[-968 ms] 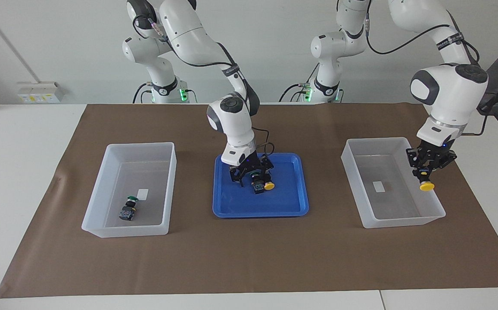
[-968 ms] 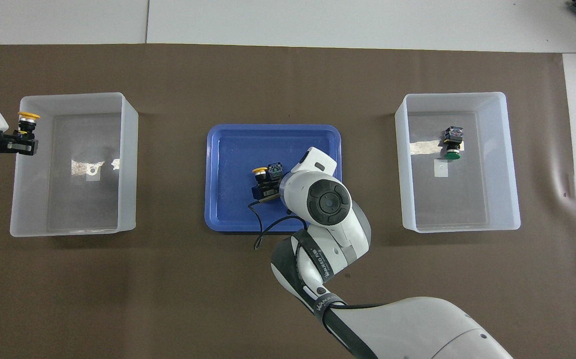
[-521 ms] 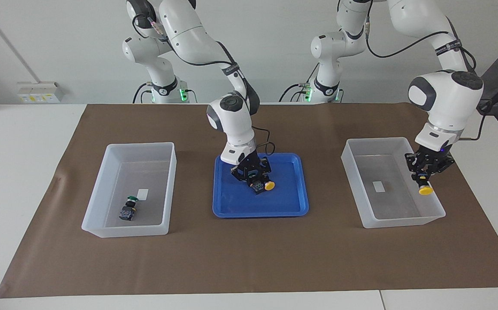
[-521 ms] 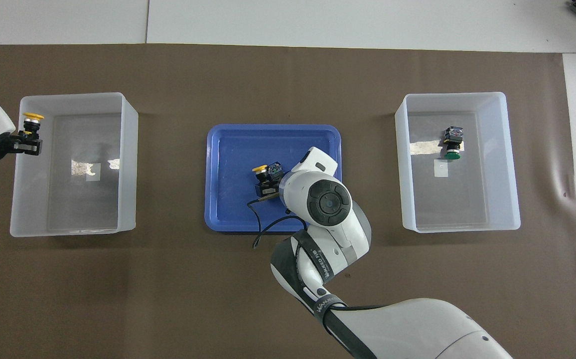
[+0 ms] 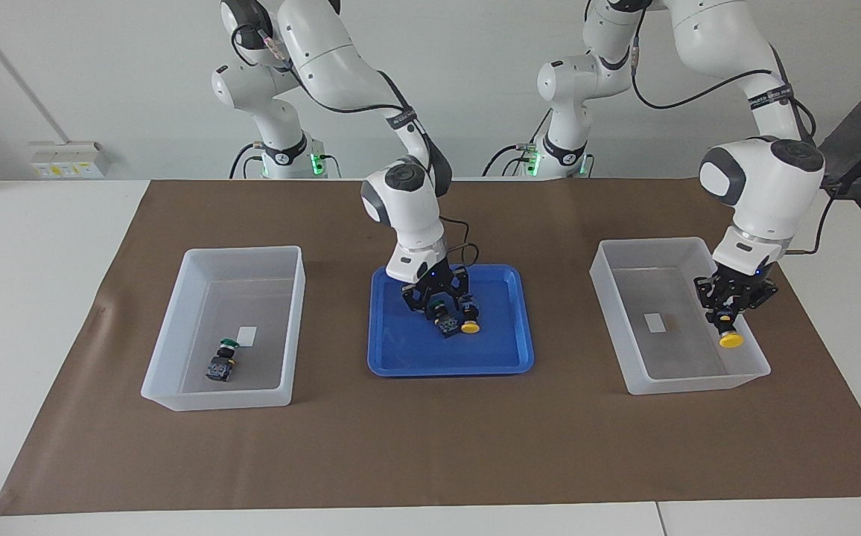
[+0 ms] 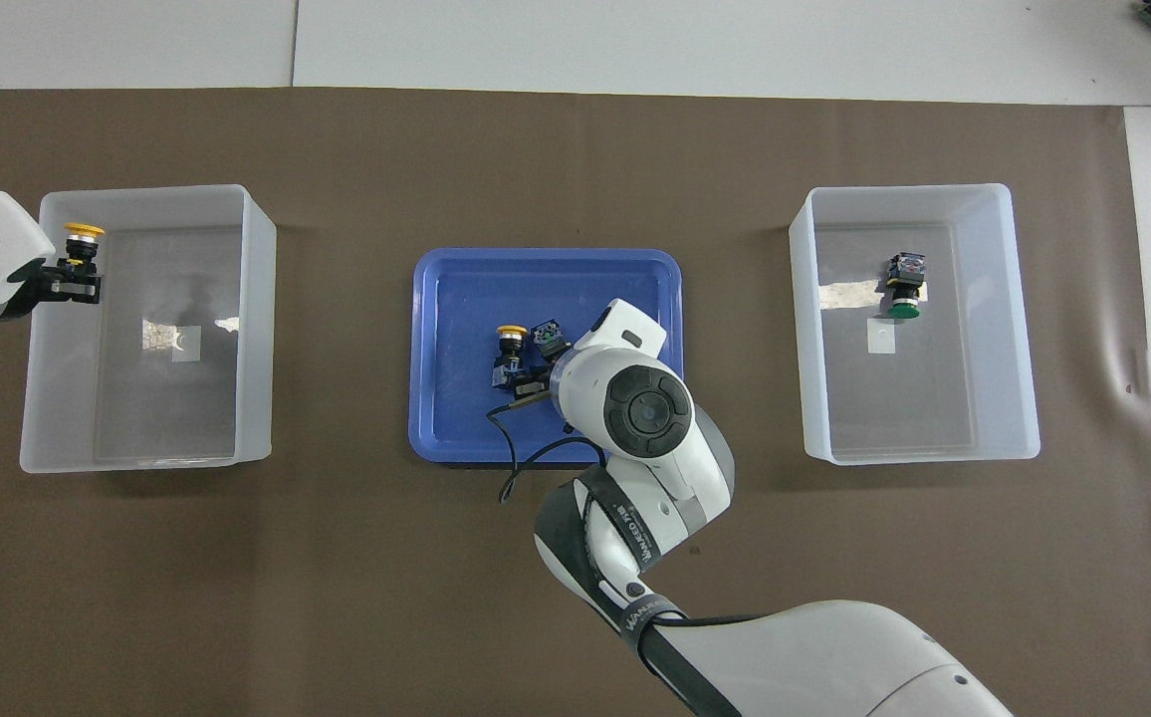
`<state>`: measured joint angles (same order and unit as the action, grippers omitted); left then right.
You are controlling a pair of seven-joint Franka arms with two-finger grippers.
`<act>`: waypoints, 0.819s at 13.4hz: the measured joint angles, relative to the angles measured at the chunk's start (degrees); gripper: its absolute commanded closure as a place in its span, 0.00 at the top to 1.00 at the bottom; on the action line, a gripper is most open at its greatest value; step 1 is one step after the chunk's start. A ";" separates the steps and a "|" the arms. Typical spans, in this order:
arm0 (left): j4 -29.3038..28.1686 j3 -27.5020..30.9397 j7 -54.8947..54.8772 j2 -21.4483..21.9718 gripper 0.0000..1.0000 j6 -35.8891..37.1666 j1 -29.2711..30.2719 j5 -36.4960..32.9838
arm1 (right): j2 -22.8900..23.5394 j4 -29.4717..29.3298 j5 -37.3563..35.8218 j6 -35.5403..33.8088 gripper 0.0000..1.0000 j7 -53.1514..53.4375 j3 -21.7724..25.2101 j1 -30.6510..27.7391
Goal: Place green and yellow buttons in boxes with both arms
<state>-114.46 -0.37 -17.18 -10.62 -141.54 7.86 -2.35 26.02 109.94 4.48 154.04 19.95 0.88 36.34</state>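
Observation:
My left gripper [image 5: 728,318] is shut on a yellow button [image 5: 731,339] and holds it just inside the outer long wall of the box [image 5: 665,243] at the left arm's end; the overhead view shows the gripper [image 6: 73,279], the button [image 6: 84,233] and the box [image 6: 257,329] too. My right gripper [image 5: 439,304] is low in the blue tray [image 5: 445,368], over a black-and-blue button body [image 5: 445,326] whose cap is mostly hidden. A second yellow button [image 5: 469,326] lies beside that body. A green button [image 5: 222,361] lies in the other box [image 5: 244,251].
A brown mat [image 5: 430,447] covers the table under both boxes and the tray. In the overhead view the tray [image 6: 446,299] sits midway between the boxes, and the right arm's wrist [image 6: 645,413] hides part of it.
My left gripper has carried its yellow button from over the box's outer wall inward and lower. My right gripper has shifted slightly in the tray, and the yellow button there has been nudged.

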 measured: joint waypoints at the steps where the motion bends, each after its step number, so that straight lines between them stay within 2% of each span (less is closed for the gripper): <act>1: 0.00 -0.13 0.29 -0.35 0.00 -0.59 -0.03 0.00 | -0.05 -0.07 -0.01 0.00 0.00 -0.06 0.20 -0.07; 3: 0.00 -0.34 1.11 -1.00 0.00 -1.54 -0.17 0.00 | -0.15 -0.49 -0.01 -0.47 0.00 -0.07 0.54 -0.22; 5: 0.00 -0.51 2.01 -1.63 0.00 -1.80 -0.93 0.00 | -1.82 -1.82 -0.01 -4.49 0.00 -0.06 1.17 -0.83; 7: -0.05 -0.61 5.28 -2.72 0.00 -2.73 -2.49 0.00 | -6.42 -3.47 -0.02 -11.16 0.00 -0.06 1.52 -3.90; 10: -0.11 -0.69 9.93 -5.55 0.00 -5.03 -4.86 0.00 | -15.15 -3.97 -2.90 -21.23 0.00 -1.24 1.73 -12.33; 11: -0.12 -0.69 10.41 -6.38 0.21 -5.70 -5.24 0.00 | -17.04 -3.87 -4.24 -23.58 0.00 -2.73 1.76 -15.37</act>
<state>-114.58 -1.06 -6.77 -17.00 -147.24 2.62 -2.35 8.97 106.07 0.25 130.46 17.22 2.64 20.97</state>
